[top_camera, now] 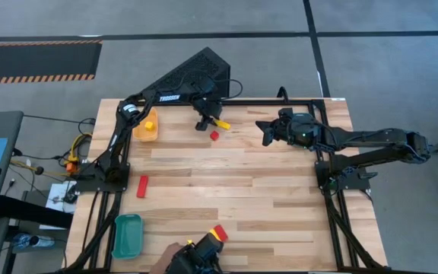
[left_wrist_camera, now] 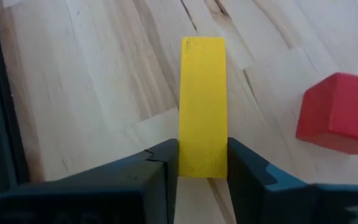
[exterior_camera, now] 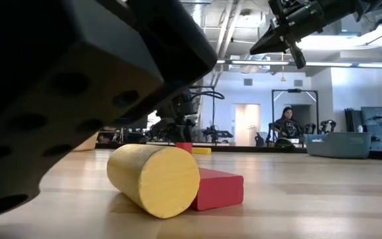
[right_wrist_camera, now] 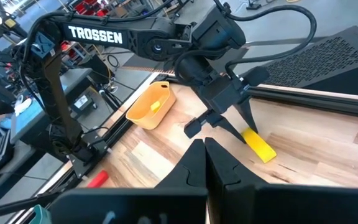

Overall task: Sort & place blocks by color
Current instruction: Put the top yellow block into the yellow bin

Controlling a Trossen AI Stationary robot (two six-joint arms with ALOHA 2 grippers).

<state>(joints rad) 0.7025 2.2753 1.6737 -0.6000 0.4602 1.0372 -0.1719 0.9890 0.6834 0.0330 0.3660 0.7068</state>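
Left claw [left_wrist_camera: 202, 163] straddles my yellow bar [left_wrist_camera: 202, 106] flat on the table, beside the red cube [left_wrist_camera: 339, 113], for carrying to the yellow tray [top_camera: 147, 127]; right claw [right_wrist_camera: 204, 163] waits closed, aloft.

Six blocks showed: three yellow and three red. Of the yellow, one bar [left_wrist_camera: 202, 106] sat between the fingers of the left gripper [top_camera: 206, 122], one small block [top_camera: 150, 125] lay in a tray near that gripper, and one cylinder [exterior_camera: 154, 180] lay well away from both grippers. Of the red, one cube [top_camera: 214, 135] lay just beside the left gripper, one red bar [top_camera: 143, 185] lay farther off, and one red block [exterior_camera: 219, 188] touched the cylinder. There were two trays, one yellow tray [top_camera: 144, 136] and one teal tray [top_camera: 128, 234]. There were two grippers, the second being the right gripper [top_camera: 263, 131]. One person [exterior_camera: 287, 121] sat beyond the table.
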